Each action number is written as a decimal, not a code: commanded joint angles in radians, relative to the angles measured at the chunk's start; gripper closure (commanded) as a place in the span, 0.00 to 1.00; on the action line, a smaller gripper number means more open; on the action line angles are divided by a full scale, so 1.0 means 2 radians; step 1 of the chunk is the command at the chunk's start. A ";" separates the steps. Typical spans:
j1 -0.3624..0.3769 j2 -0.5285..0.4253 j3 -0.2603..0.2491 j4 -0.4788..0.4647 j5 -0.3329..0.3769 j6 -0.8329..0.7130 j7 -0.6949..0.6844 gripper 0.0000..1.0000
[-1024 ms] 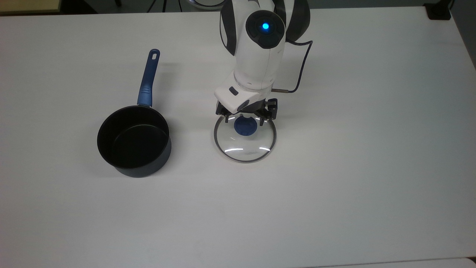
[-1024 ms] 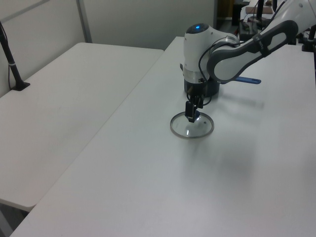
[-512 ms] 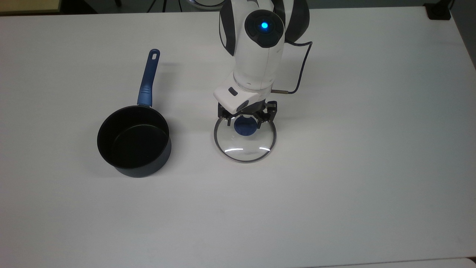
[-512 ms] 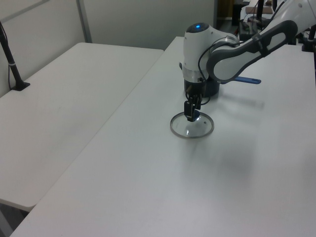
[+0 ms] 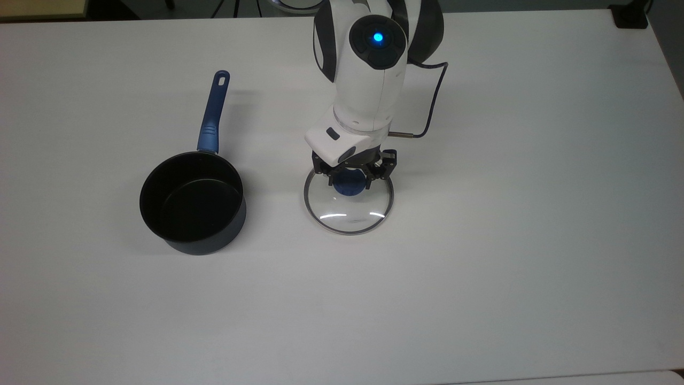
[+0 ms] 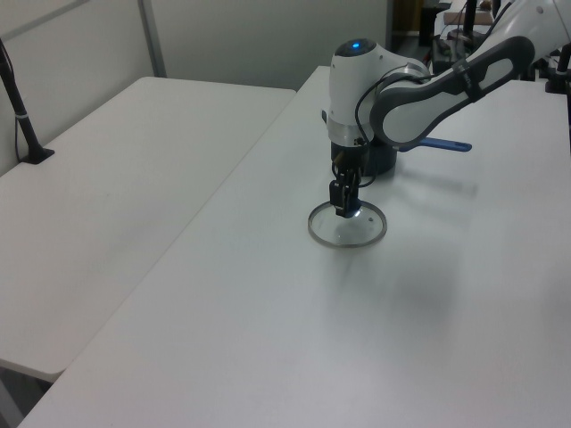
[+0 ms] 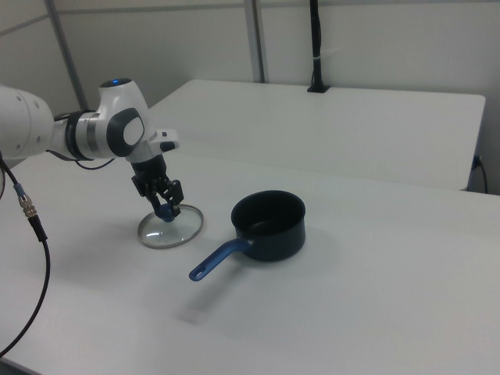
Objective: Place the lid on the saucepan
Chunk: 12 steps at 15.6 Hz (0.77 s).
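Top view showed the claw (image 5: 350, 178) clamped on the lid's (image 5: 348, 206) blue knob, right of the open saucepan (image 5: 193, 201).

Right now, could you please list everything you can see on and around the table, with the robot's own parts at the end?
lid: one, clear glass with a metal rim and blue knob, at mid-table, to the top view's right of the pan.
saucepan: one, dark blue-black with a long blue handle, standing open and apart from the lid.
table: one, white, bearing both.
second table: one, white, behind in the right view.
cable: one, dark, beside the arm.
arm: one, white.
gripper: one, black, fingers closed on the lid's knob.
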 commanded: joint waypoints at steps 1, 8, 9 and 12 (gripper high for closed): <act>0.001 0.004 -0.001 0.004 -0.005 0.008 -0.002 0.39; 0.001 -0.005 -0.002 0.005 0.000 0.006 0.000 0.41; 0.001 -0.009 -0.002 0.005 0.000 0.004 0.000 0.41; 0.000 -0.013 -0.003 0.005 0.001 0.001 0.000 0.41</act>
